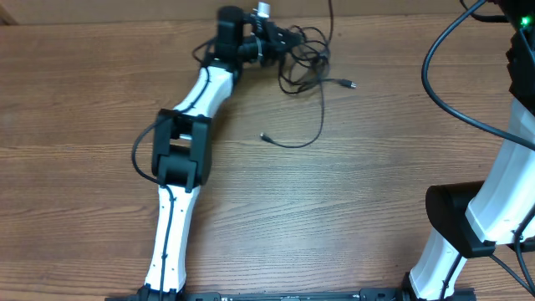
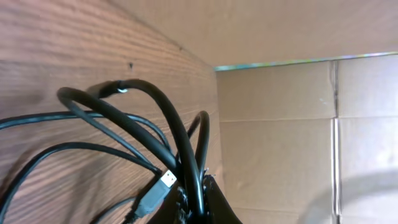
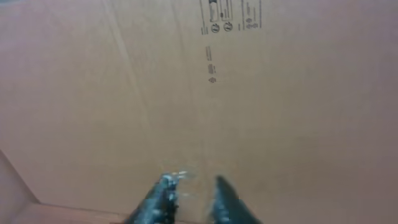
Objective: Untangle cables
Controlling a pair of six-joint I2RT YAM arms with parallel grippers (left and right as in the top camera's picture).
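Observation:
The cables (image 1: 305, 63) are thin black wires bunched at the far middle of the table. One strand trails toward me and ends in a small plug (image 1: 264, 137); another plug (image 1: 351, 84) lies to the right. My left gripper (image 1: 280, 38) is at the bunch and shut on a black cable loop (image 2: 186, 162). In the left wrist view a grey USB plug (image 2: 158, 190) hangs beside the fingers (image 2: 196, 186). My right gripper (image 3: 193, 183) is open and empty, facing a cardboard wall; its fingers are out of the overhead view.
A wooden table (image 1: 334, 192) fills the overhead view. Cardboard walls (image 2: 298, 124) stand behind the far edge. The right arm's base (image 1: 468, 226) and its thick black cables (image 1: 451, 92) are at the right side.

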